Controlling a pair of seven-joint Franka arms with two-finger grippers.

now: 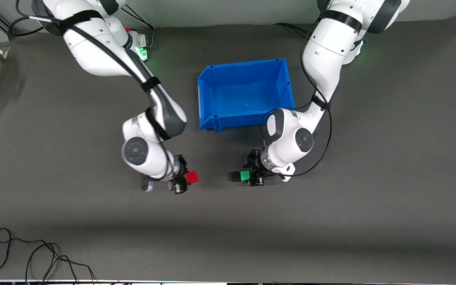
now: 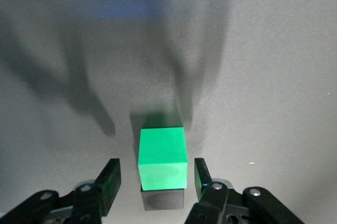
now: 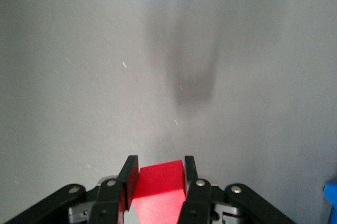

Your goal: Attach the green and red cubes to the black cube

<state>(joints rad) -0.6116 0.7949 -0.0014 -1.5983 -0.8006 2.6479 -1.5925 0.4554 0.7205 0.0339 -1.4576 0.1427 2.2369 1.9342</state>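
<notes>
Green joined to black; red held ready for the second join.

My left gripper (image 2: pixel 155 182) stands open on the table, its fingers (image 2: pixel 108 186) apart on either side of the green cube (image 2: pixel 162 156) and clear of it; this cube touches the black cube (image 1: pixel 234 176), both nearer the camera than the blue bin (image 1: pixel 212 79). My right gripper (image 3: pixel 156 179) is clamped on the red cube (image 3: pixel 158 187), toward the right arm's end of the table, well apart from the pair. Judgement: the green step looks done; next I must bring red squarely against a free black face. No brand, label or writing legible.
</notes>
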